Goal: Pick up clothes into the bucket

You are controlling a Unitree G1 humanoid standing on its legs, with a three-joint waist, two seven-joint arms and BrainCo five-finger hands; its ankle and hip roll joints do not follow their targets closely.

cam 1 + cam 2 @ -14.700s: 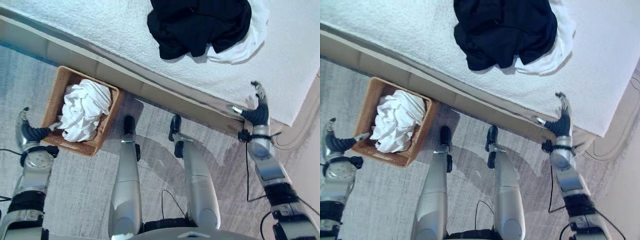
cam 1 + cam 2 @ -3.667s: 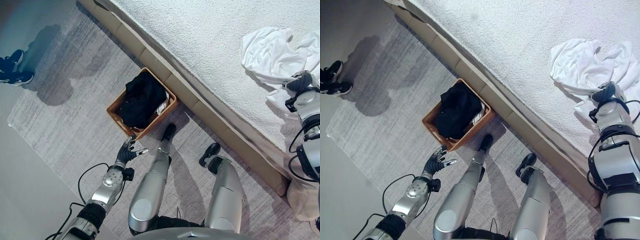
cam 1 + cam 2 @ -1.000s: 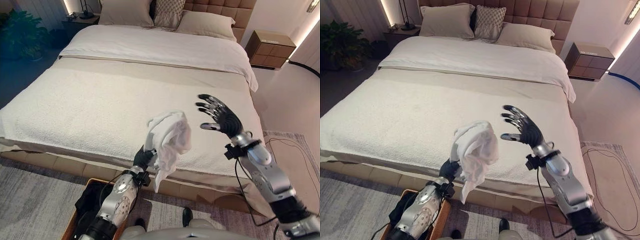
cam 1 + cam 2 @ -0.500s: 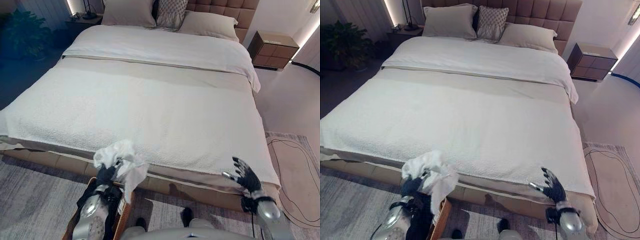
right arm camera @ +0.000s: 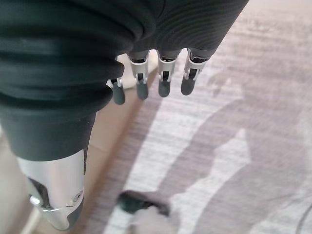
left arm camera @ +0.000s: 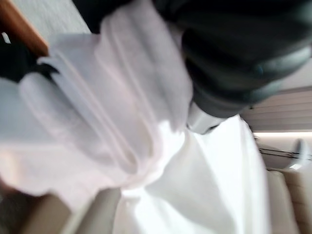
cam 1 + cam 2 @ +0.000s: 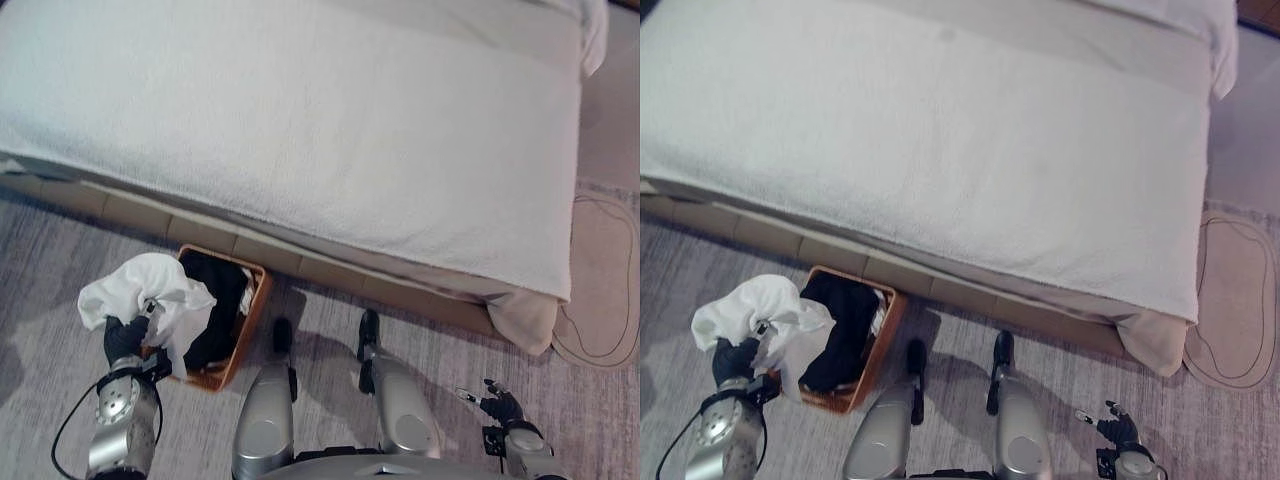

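Down on the grey rug (image 7: 60, 300) the left hand (image 7: 125, 338) grips a bunched white garment (image 7: 145, 288), fingers apparently curled into the cloth, holding it over the near corner of the wicker basket (image 7: 247, 325). A black garment (image 7: 212, 300) already lies inside. The right hand (image 7: 497, 405) hangs low, fingers loosely spread, holding nothing. Beyond stands the bed (image 7: 300, 130).

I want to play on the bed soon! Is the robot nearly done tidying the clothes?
Nearly. The bed looks cleared of clothes, and a black garment already lies in the wicker basket. The left hand holds a white garment bunched just above the basket's near edge; it is not dropped in yet. The right hand hangs open and empty over the rug. Only that drop looks left.
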